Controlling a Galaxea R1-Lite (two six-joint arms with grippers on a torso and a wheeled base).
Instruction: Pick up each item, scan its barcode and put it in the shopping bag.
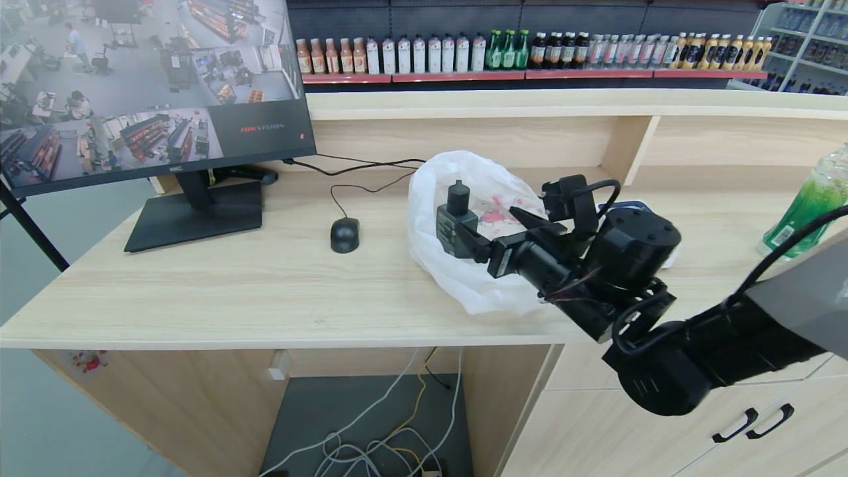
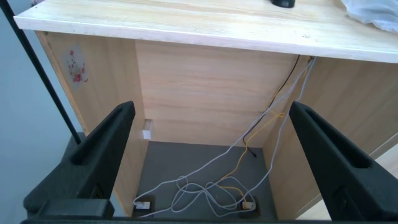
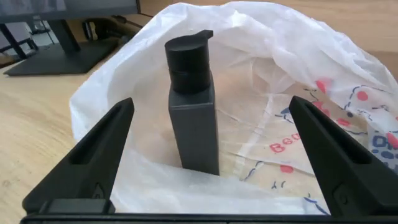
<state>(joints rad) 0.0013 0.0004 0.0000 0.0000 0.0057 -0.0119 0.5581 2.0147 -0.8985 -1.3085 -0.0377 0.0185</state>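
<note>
You were at the bagging step. The dark bottle (image 1: 453, 222) stood upright inside the shopping bag (image 1: 429, 199) on the right half of the desk (image 1: 265, 285). Your right gripper (image 1: 487, 228) was spread wide on either side of the bottle, gripping nothing. Your left gripper (image 2: 211, 109), also spread, hung below the desk's front edge. By my reading, the next move called for backing the right arm out without snagging the plastic, then going for the green bottle (image 1: 811, 202) at the desk's right edge.

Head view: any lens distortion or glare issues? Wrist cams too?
Head view: wide-angle distortion, the monitor leans and the counter edges splay; the shopping bag is near washed out. Right wrist view: the dark bottle stands out clearly against that bag. Left wrist view: even light, shaded under the counter.
</note>
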